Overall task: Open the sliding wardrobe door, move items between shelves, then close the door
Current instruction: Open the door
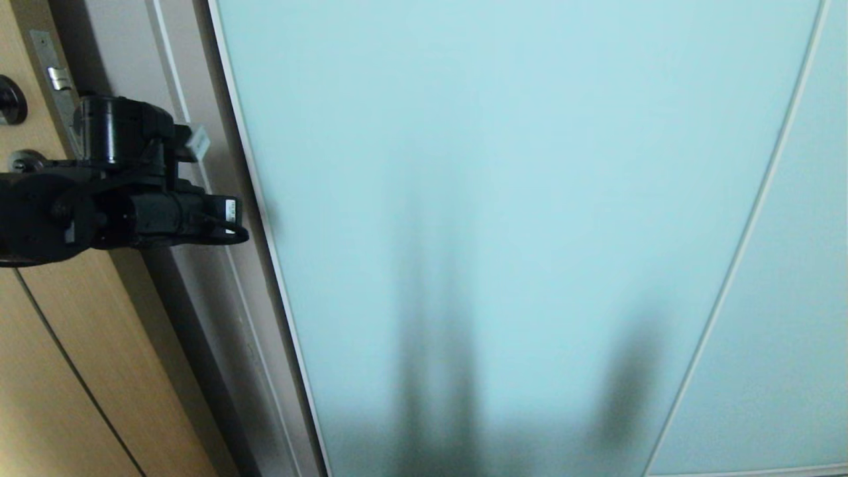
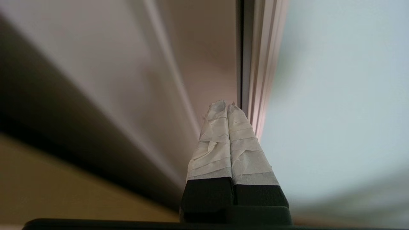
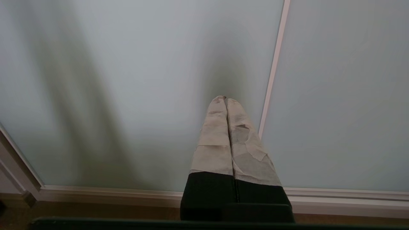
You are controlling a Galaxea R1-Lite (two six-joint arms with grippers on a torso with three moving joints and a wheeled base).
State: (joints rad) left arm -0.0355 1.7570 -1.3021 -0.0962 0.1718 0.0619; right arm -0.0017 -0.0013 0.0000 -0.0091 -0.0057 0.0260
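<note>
The sliding wardrobe door (image 1: 503, 199) is a frosted aqua glass panel that fills most of the head view and stands closed. Its slim silver-white frame edge (image 1: 265, 225) runs down its left side. My left arm (image 1: 132, 192) reaches in from the left, level with that edge. In the left wrist view, my left gripper (image 2: 227, 107) is shut on nothing, its taped fingertips right beside the door's frame edge (image 2: 252, 64). My right gripper (image 3: 225, 99) is shut and empty, pointing at the door glass (image 3: 143, 95) low down. The items and the shelves are hidden behind the door.
A light wooden door (image 1: 66, 364) with dark round knobs (image 1: 10, 99) stands at the far left, with a pale jamb (image 1: 199, 265) between it and the wardrobe. A second frosted panel (image 1: 795, 331) lies to the right. The bottom rail (image 3: 96, 191) runs above the wooden floor.
</note>
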